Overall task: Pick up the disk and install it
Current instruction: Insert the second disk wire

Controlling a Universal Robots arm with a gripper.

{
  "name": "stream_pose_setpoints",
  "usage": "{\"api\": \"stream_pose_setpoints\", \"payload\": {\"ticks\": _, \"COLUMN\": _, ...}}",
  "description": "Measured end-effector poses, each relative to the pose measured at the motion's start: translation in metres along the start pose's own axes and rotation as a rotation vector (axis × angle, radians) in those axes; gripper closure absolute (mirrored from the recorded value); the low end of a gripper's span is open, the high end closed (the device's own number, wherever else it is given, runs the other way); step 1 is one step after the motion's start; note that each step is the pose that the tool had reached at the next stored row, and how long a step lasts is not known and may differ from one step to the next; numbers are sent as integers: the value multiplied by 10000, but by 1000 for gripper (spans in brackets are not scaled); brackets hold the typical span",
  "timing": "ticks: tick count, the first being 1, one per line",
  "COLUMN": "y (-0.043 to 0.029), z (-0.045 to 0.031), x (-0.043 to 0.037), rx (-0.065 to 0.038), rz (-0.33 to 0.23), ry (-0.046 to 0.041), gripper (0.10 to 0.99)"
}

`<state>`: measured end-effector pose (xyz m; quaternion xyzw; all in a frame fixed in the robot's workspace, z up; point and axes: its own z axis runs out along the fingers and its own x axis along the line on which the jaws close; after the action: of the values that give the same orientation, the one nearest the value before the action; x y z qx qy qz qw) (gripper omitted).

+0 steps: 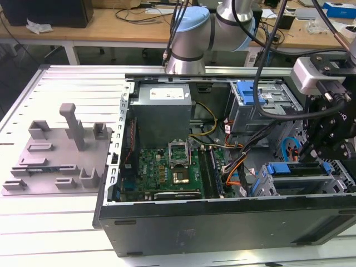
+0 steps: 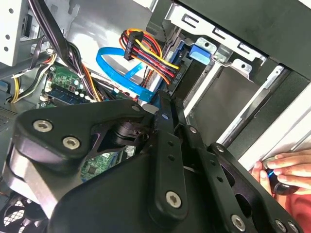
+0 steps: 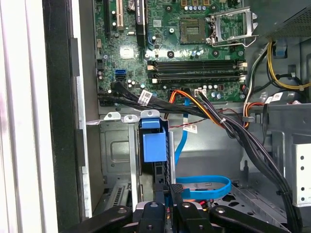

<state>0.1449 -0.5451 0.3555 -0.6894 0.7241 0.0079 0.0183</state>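
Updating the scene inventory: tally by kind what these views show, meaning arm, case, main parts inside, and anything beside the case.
Robot arm: 1
Computer case: 1
Power-supply box: 1
Motherboard: 1
Disk in blue carrier: 1
Grey fixture plate: 1
Person's hand: 1
Total: 7

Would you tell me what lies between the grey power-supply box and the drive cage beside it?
Yellow and black wires cross the gap from power-supply box to drive cage, in the exterior view.
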Motion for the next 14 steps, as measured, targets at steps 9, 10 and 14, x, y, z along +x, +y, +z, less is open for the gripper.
{"api": "stream_pose_setpoints", "payload": {"ticks": 9, "y": -1, "z": 27, "x": 1, "rx": -1, "rz": -6, "ry": 1, "gripper": 925}}
{"api": "stream_pose_setpoints", "payload": {"ticks": 10, "y": -1, "z": 29, "x": 1, "rx": 0, "rz": -7, "ry": 0, "gripper": 925}}
{"api": "stream_pose_setpoints", "payload": {"ticks": 14, "y": -4, "z": 35, "x": 1, "rx": 0, "rz": -6, "ry": 0, "gripper": 925}}
